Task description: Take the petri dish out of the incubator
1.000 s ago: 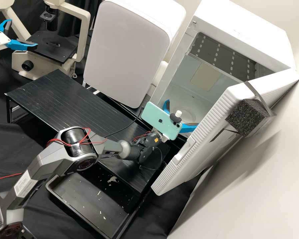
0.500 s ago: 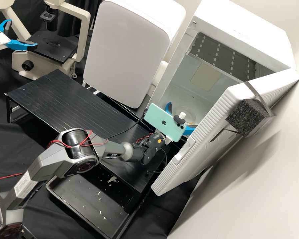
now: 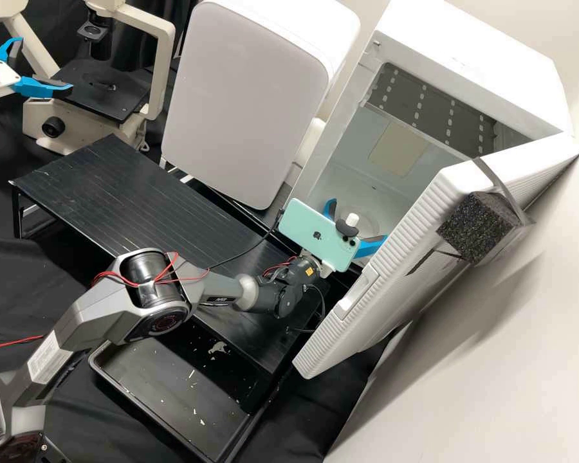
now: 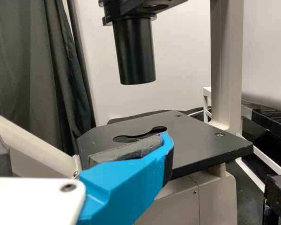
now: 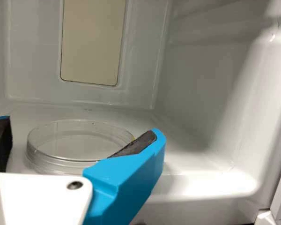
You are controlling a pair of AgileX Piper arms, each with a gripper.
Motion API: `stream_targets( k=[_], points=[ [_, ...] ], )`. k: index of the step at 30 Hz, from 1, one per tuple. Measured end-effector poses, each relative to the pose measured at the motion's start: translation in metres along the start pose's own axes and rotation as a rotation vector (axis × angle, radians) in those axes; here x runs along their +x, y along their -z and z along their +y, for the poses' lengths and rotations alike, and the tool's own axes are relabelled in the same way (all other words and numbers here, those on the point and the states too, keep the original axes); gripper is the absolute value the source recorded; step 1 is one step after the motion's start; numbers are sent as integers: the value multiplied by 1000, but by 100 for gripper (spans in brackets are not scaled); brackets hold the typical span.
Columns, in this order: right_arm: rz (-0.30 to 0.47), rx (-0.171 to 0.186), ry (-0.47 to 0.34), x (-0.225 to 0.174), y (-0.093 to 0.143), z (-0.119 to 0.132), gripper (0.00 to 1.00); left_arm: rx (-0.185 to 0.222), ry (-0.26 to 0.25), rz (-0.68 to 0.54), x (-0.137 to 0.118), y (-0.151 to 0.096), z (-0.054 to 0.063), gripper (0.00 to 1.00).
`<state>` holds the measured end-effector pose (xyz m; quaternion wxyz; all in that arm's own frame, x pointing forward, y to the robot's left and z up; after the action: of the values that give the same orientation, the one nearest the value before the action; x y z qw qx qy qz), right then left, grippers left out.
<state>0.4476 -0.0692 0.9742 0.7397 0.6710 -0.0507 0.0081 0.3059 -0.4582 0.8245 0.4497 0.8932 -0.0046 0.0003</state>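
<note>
At the open white incubator [image 3: 473, 71], the right gripper [image 3: 358, 222] stands at its mouth with blue fingers spread. The clear, round petri dish [image 3: 370, 222] lies flat on the incubator floor, partly hidden in the high view. Seen from the right wrist, the dish [image 5: 75, 136] is just beyond and between the open fingers of the right gripper [image 5: 82, 127], with nothing held. Far off at the upper left, the left gripper [image 3: 45, 66] is open beside a microscope; in the left wrist view, the left gripper [image 4: 79, 136] has its fingers apart before the microscope's black stage.
The incubator door [image 3: 392, 276] hangs open close to the right gripper. A second white appliance [image 3: 244, 96] stands left of the incubator. A low black table [image 3: 128, 193] lies under the arm, with a black tray [image 3: 167, 386] in front. The microscope stage [image 4: 206, 145] is near the left gripper.
The right gripper has shifted slightly rightward in the high view, towards the incubator's inside, its fingers still open. The left gripper has kept still.
</note>
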Motion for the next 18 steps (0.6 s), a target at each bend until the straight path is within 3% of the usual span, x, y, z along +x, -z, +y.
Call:
stream_targets(
  k=[18],
  points=[
    [1,-1,2,3,-1,0,0,0,0,0,0,0,0,100]
  ],
)
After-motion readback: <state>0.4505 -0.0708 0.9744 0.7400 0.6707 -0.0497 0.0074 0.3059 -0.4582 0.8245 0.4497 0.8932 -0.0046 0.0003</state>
